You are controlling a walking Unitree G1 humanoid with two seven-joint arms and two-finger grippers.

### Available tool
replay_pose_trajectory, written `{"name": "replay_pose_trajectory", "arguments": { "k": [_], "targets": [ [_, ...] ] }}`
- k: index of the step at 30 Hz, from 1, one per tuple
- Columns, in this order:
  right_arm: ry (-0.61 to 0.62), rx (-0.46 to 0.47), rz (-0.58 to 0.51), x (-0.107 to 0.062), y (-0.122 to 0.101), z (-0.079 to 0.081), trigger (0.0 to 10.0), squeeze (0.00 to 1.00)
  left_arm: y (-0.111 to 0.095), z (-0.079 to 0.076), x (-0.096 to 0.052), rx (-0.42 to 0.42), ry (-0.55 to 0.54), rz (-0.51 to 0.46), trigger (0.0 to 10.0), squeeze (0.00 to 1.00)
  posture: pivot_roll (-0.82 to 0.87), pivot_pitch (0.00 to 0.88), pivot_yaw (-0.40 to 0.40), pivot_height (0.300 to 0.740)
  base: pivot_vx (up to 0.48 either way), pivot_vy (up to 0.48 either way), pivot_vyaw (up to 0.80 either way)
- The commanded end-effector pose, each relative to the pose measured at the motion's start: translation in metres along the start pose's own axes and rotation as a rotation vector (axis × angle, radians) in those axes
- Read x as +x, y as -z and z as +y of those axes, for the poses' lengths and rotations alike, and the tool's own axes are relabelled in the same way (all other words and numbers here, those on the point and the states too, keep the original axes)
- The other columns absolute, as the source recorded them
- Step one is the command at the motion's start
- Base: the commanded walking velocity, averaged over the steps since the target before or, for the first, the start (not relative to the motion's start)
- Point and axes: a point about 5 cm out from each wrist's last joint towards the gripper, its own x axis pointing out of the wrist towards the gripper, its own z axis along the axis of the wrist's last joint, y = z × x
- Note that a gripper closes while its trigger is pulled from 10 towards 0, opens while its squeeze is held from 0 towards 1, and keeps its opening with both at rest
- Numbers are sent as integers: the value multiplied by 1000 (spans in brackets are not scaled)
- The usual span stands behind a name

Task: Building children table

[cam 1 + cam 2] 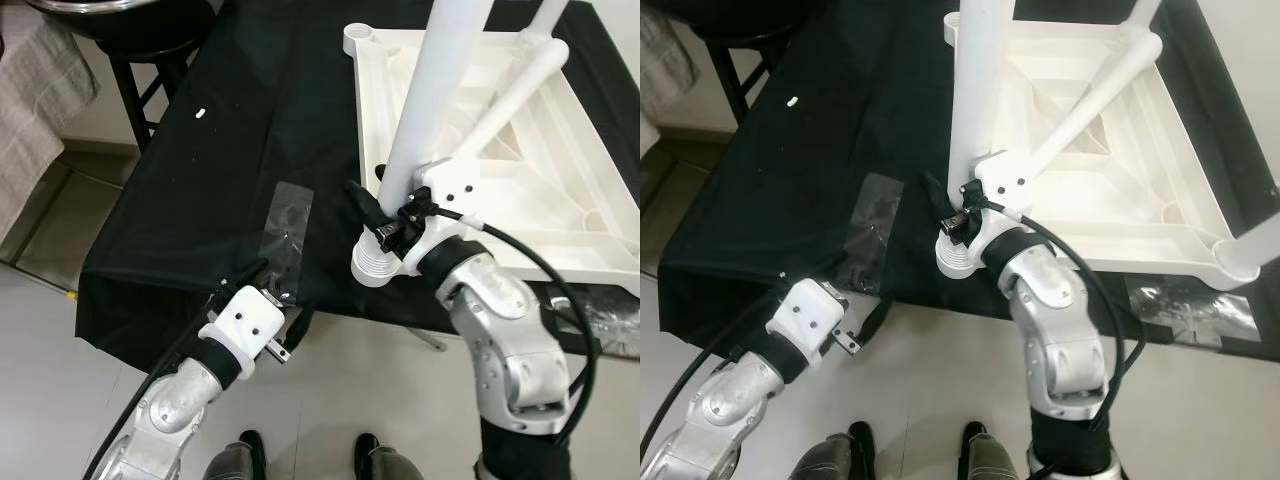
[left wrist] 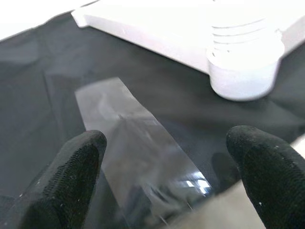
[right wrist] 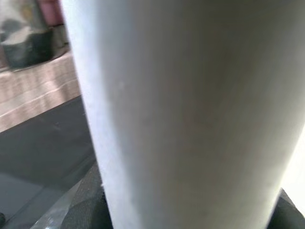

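The white table top (image 1: 560, 230) lies upside down on a black cloth (image 1: 220, 180). One white leg (image 1: 505, 95) slants up from its underside. My right gripper (image 1: 398, 195) is shut on a second white leg (image 1: 435, 80), low on the tube. That leg leans upward, and its ribbed threaded end (image 1: 378, 262) sits in the leg socket at the top's near corner. The leg (image 3: 181, 114) is very close in the right wrist view. My left gripper (image 2: 167, 157) is open at the cloth's front edge, its fingers (image 2: 76, 167) either side of a clear tape strip (image 2: 128, 138).
An open leg socket (image 1: 360, 40) stands at the top's far left corner. A black stool (image 1: 140, 50) and a beige cloth (image 1: 35, 110) are at the far left. Crinkled clear plastic (image 1: 605, 325) lies at the near right. A small white bit (image 1: 201, 114) rests on the cloth.
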Motion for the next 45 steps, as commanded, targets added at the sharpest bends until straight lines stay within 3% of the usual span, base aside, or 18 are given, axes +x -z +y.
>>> {"name": "replay_pose_trajectory", "arguments": {
  "k": [1,4,7,9,10,11,13,15,16,18,24,34,37,43,45],
  "targets": [
    [115,77,297,-11,56,-7,10000,0,1,6,1,-37,-12,7,10000,0,-27,289,-2,740,0,0,0],
    [129,76,297,-9,58,-1,10000,0,-10,31,10,-56,-59,-37,10000,0,-28,271,-1,740,0,0,0],
    [134,74,297,-9,58,0,10000,0,-13,37,12,-68,-65,-50,10000,0,-28,271,-1,740,0,0,0],
    [124,56,287,-7,58,3,10000,0,-27,57,20,-117,-60,-104,10000,0,-28,251,0,740,0,0,0],
    [124,56,287,-7,58,3,10000,0,-27,57,20,-117,-60,-104,10000,0,-28,251,0,740,0,0,0],
    [97,37,269,-4,56,4,10000,0,-35,68,24,-136,-46,-138,10000,0,-27,246,0,740,0,0,0],
    [97,37,269,-4,56,4,10000,0,-35,68,24,-136,-46,-138,10000,0,-27,246,0,740,0,0,0],
    [-44,-32,190,6,46,13,10000,0,-55,84,31,-156,-9,-209,10000,0,-26,232,1,740,0,0,0],
    [-44,-32,190,6,46,13,10000,0,-55,84,31,-156,-9,-209,10000,0,-26,232,1,740,0,0,0],
    [-239,-110,122,11,35,22,10000,0,-70,93,34,-180,22,-262,10000,0,-29,220,-2,740,0,0,0],
    [-337,-107,91,14,28,12,10000,0,-88,103,34,-274,113,-310,10000,0,-27,214,-15,740,0,0,0],
    [-312,-21,95,12,37,2,10000,0,-100,106,32,-370,249,-337,10000,0,-25,212,-12,740,0,0,0],
    [-285,48,109,9,43,4,10000,0,-103,103,32,-411,295,-345,10000,0,-26,211,-11,740,0,0,0],
    [-246,34,155,8,54,12,10000,0,-105,95,36,-470,352,-338,10000,0,-25,209,-10,740,0,0,0],
    [-258,48,163,8,57,23,10000,0,-107,90,47,-497,364,-325,10000,0,-24,203,-9,740,0,0,0]
  ]
}}
